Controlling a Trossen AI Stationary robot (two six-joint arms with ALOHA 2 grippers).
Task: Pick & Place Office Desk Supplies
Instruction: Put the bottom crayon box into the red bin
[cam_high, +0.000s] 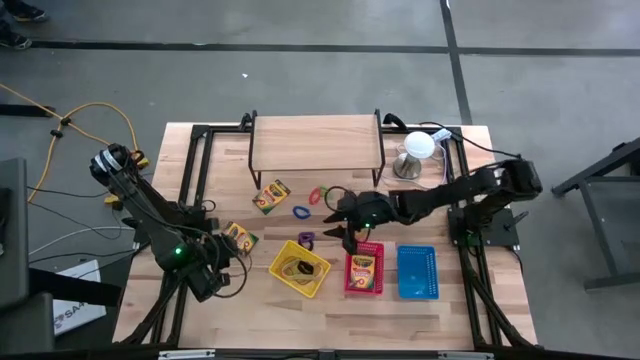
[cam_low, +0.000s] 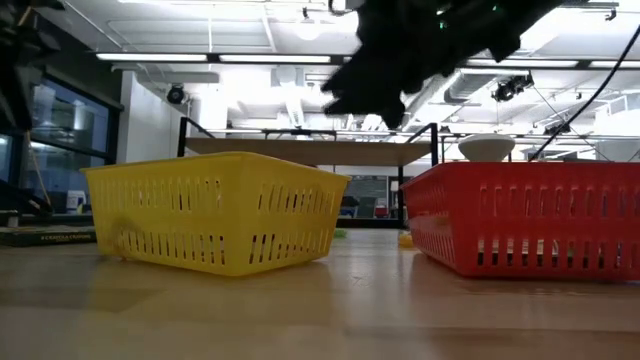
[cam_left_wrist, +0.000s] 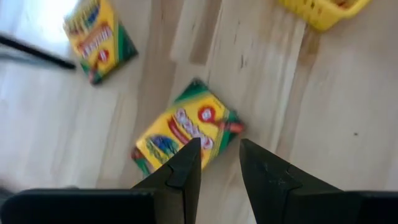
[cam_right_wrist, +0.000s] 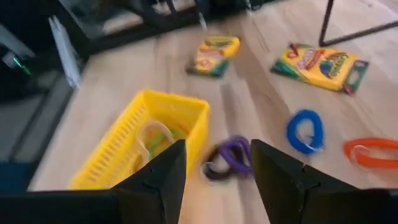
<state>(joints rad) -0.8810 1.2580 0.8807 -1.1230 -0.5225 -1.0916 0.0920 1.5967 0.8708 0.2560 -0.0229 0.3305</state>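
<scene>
The right gripper (cam_high: 345, 232) hung above the table between the yellow basket (cam_high: 299, 267) and the red basket (cam_high: 364, 272), its fingers partly open with nothing between them; seen from its wrist, a purple ring (cam_right_wrist: 233, 157) lay on the wood just below the gap, with a blue ring (cam_right_wrist: 305, 131) and an orange ring (cam_right_wrist: 372, 151) farther out. The left gripper (cam_high: 212, 268) hovered low near the table's left edge over a crayon box (cam_left_wrist: 186, 134), its fingers parted and not touching the box. That box carried a yellow-and-green front with a red oval logo, but its lettering was too blurred to read. A second crayon box (cam_high: 271, 196) lay in front of the wooden shelf (cam_high: 316, 143); in the right wrist view its front seemed to read "Crayola". A third crayon box (cam_high: 364, 267) rested inside the red basket, its print too small to read. The yellow basket held tan rubber-band loops (cam_right_wrist: 153, 138). A blue basket (cam_high: 417, 272) stood to the right of the red one.
</scene>
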